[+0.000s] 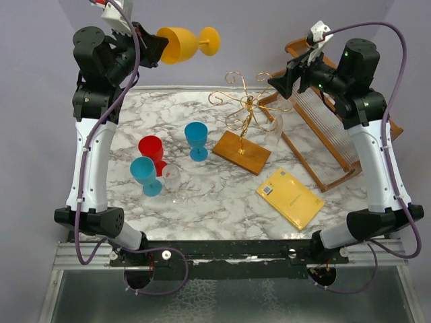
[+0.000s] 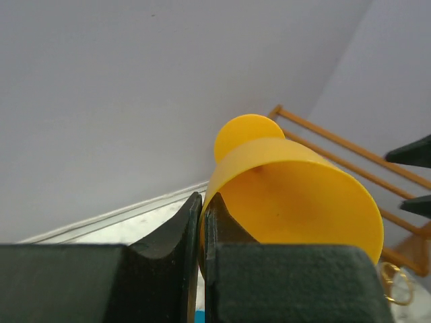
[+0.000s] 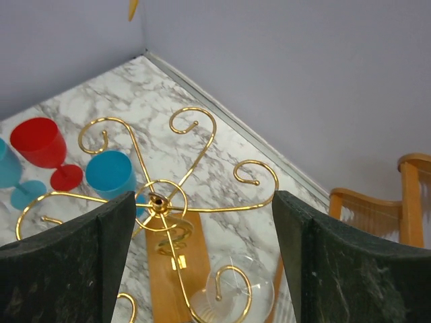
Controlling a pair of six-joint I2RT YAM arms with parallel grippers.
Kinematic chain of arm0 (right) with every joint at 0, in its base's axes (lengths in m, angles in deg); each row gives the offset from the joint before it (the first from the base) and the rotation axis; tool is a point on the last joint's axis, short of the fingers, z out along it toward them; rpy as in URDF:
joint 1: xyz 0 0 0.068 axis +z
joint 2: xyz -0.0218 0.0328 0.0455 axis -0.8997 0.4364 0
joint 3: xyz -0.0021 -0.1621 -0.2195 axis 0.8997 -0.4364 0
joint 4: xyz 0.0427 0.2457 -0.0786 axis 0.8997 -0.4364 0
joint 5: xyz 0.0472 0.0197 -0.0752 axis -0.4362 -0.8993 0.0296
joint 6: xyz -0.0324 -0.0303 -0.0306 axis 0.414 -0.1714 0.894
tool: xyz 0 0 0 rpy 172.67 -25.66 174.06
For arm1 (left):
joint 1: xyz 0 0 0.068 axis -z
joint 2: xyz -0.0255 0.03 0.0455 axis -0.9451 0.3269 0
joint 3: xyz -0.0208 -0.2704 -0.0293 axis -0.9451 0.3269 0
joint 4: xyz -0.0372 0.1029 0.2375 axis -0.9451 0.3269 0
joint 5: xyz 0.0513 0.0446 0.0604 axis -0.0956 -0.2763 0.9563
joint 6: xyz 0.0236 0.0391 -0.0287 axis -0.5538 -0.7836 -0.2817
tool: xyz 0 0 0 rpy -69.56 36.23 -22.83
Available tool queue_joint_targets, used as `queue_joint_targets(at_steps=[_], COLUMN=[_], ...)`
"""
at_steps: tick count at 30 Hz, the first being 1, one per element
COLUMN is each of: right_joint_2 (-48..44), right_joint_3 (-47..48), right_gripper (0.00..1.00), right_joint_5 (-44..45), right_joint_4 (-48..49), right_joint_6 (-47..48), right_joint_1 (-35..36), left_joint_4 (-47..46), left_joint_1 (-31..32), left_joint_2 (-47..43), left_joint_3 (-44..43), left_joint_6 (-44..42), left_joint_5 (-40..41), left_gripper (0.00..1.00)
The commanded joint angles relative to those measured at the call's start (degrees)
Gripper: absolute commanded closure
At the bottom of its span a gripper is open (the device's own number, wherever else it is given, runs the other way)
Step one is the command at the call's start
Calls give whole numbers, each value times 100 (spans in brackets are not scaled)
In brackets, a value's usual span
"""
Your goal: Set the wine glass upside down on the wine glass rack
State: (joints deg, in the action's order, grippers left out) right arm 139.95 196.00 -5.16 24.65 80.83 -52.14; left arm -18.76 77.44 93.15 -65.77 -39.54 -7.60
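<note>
Above the marble table (image 1: 222,202), left tool (image 1: 156,44) pinches the yellow wine glass (image 1: 185,44) rim.

Two black-jointed arms (image 1: 101,74) with white links, purple cables, dark green pincer fingers (image 3: 67,269).

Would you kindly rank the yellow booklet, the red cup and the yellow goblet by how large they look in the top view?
1. Yellow booklet.
2. Yellow goblet, though it is held up nearer the camera, so this is unsure.
3. Red cup, partly hidden.
</note>
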Motion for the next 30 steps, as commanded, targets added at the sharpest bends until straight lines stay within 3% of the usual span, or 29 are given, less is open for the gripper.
queue_joint_targets(at_steps=[1,13,30], right_joint_2=[294,830,947], right_joint_3=[295,676,638], right_gripper=[21,27,75], right_joint_5=[-650,-772,-78], right_joint_4=[810,1320,1529], right_joint_6=[-1145,-1968,-2820], right_joint_1=[-2,435,445], left_joint_4=[-855,-1033,-1151], left_joint_1=[117,850,1064], left_joint_2=[29,353,344], left_joint_3=[4,37,165], left_joint_6=[1141,1042,922], left_joint_5=[-1039,-1004,-1092], left_gripper=[100,100,100])
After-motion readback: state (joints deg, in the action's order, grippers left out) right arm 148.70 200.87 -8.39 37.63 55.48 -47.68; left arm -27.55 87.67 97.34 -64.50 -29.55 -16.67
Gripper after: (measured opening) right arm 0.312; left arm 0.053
